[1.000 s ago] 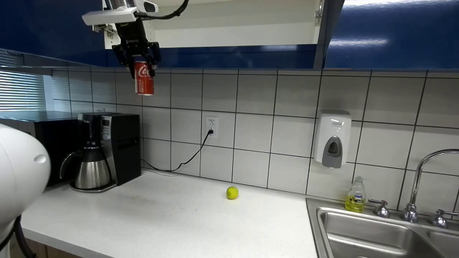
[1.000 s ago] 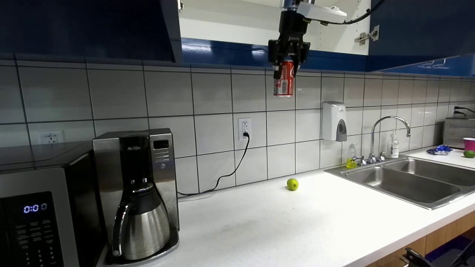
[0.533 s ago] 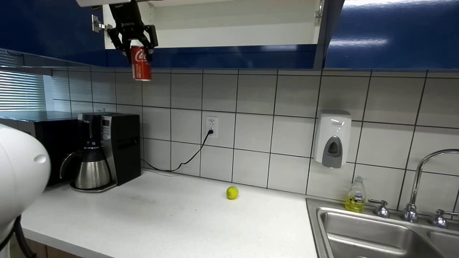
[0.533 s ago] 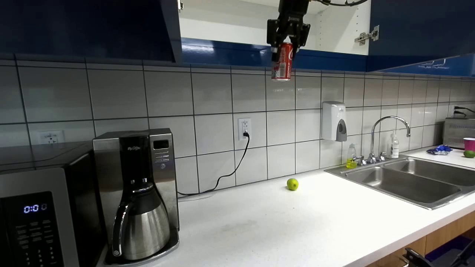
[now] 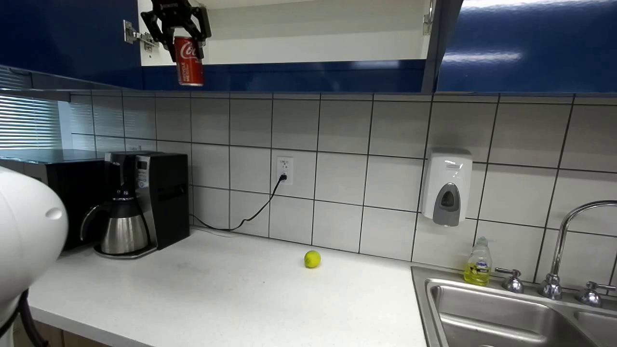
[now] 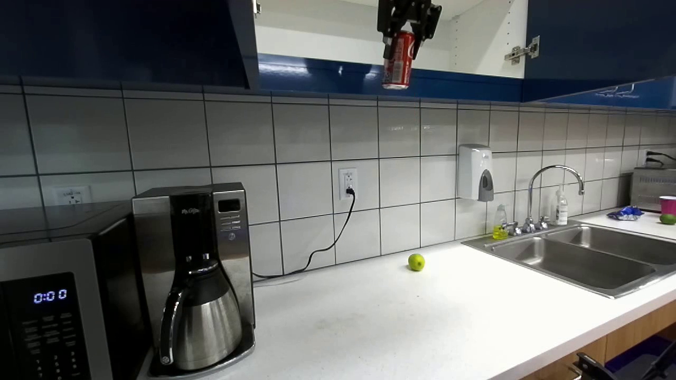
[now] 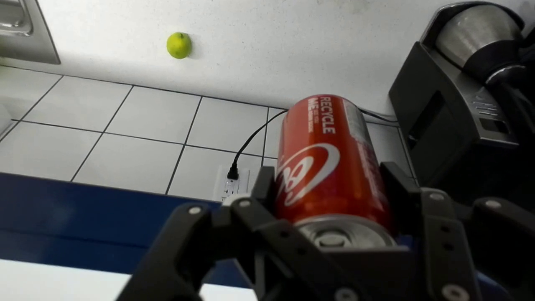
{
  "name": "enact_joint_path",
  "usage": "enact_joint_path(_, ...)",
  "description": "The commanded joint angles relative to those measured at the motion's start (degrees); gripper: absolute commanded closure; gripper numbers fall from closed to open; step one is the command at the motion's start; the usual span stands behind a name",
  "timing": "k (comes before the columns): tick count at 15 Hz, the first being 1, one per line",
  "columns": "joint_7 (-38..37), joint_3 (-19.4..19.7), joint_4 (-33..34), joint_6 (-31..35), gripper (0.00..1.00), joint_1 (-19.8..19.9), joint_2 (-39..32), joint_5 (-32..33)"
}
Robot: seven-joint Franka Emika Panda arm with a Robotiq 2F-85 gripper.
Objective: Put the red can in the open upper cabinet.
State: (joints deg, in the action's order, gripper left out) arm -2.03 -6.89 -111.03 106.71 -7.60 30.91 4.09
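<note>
The red can (image 5: 189, 70) hangs in my gripper (image 5: 187, 52), slightly tilted, silvery top toward the palm. It also shows in an exterior view (image 6: 397, 68) and in the wrist view (image 7: 330, 146), a finger on each side. The open upper cabinet (image 5: 313, 44) has a pale interior and a blue lower edge; it also shows in an exterior view (image 6: 317, 42). In both exterior views the can's lower part overlaps that blue edge. In the wrist view the cabinet's blue edge (image 7: 79, 217) lies below and left of the can. The upper gripper and arm are cut off by the top of both exterior views.
Open blue doors with hinges (image 5: 137, 36) flank the cabinet. A coffee maker (image 6: 227, 232) and microwave (image 6: 47, 295) stand on the counter (image 5: 231, 299). A yellow-green ball (image 5: 312, 259) lies near the tiled wall. A soap dispenser (image 5: 447, 188) and sink (image 5: 501, 313) are farther along.
My gripper has risen steadily with the red can in it. The can went from below the cabinet's blue edge to overlapping it in both exterior views. The ball has not moved.
</note>
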Motion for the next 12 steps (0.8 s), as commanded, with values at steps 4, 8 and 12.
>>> enact_joint_path(4,-2.0,-1.0,8.8,-2.0,0.6,1.3,-5.1,-0.2)
enact_joint_path(8,-2.8,-1.1,12.0,-2.3,0.6,1.2,-7.5,-0.3)
enact_joint_path(12,-3.2,-1.3,14.6,-3.4,0.6,1.1,-8.9,-0.1)
